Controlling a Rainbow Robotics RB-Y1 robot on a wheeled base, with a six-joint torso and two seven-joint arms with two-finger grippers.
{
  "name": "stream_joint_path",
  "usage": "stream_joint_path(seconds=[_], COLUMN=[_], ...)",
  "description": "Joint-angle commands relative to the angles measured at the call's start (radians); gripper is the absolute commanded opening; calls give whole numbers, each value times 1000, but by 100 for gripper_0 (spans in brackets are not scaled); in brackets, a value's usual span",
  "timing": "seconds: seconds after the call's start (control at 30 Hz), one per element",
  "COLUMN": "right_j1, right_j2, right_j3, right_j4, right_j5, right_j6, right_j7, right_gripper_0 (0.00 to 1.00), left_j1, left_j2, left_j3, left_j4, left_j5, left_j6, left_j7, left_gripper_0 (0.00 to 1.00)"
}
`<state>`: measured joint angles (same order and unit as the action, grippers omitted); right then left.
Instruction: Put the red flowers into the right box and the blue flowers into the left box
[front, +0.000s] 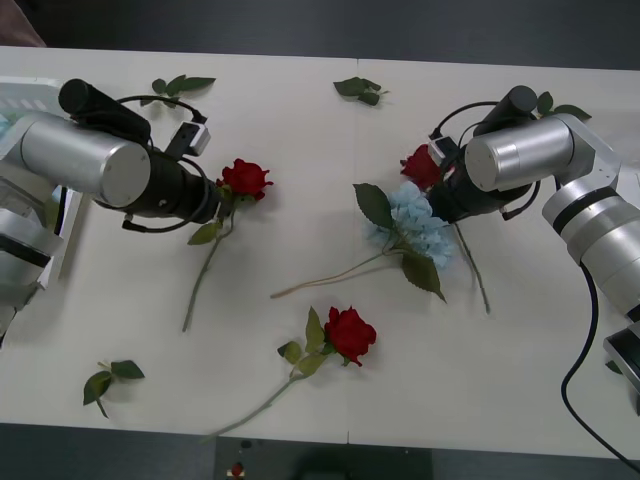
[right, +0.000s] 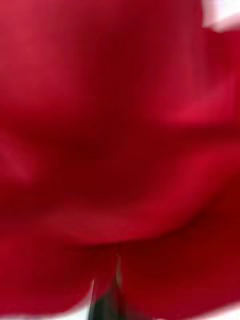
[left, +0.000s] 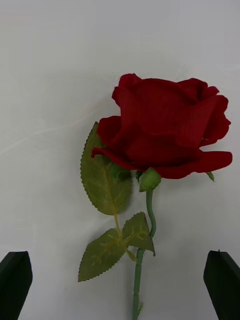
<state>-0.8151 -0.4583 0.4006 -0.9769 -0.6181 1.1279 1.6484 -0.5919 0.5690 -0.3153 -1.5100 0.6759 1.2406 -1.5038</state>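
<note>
Roses sit under both your grippers: left gripper (left: 120, 280) hangs spread wide just above one red rose (left: 162, 127), its stem between the black fingers (left: 15, 277) for a pinch, while right gripper crowds another rose (front: 422, 166) beside the blue flower (front: 418, 228), grip untellable.

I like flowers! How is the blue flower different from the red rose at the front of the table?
The blue flower is a pale, fluffy cluster; the red rose is one deep-red bloom. The blue flower lies beside the right gripper; the red rose lies apart from both arms. Both lie flat on the table with green leaves.
</note>
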Motion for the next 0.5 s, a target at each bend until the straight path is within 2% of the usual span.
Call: stream_joint_path(seconds=[0.03,0.2,0.5], right_j1=[-42,-62,-65], right_j2=[3,-26,-123], right_j3=[-6,-45,-207], right_j4=[-13,-32,-161], right_j5=[4,-2,-25], right_j6=[-2,35,242], right_j7=[-51,-38,-30], right_gripper_0=[0,0,0], left_j1=[-54,-75,-75], left_j2=[-9,-35,-69], left_j3=[-50,-125,-130], left_j4=[-18,-12,51], left_j5=[-50,-148,-153], left_j6=[-24,-26,-86], left_j7=[57,123,111], left_gripper_0=[100,100,100])
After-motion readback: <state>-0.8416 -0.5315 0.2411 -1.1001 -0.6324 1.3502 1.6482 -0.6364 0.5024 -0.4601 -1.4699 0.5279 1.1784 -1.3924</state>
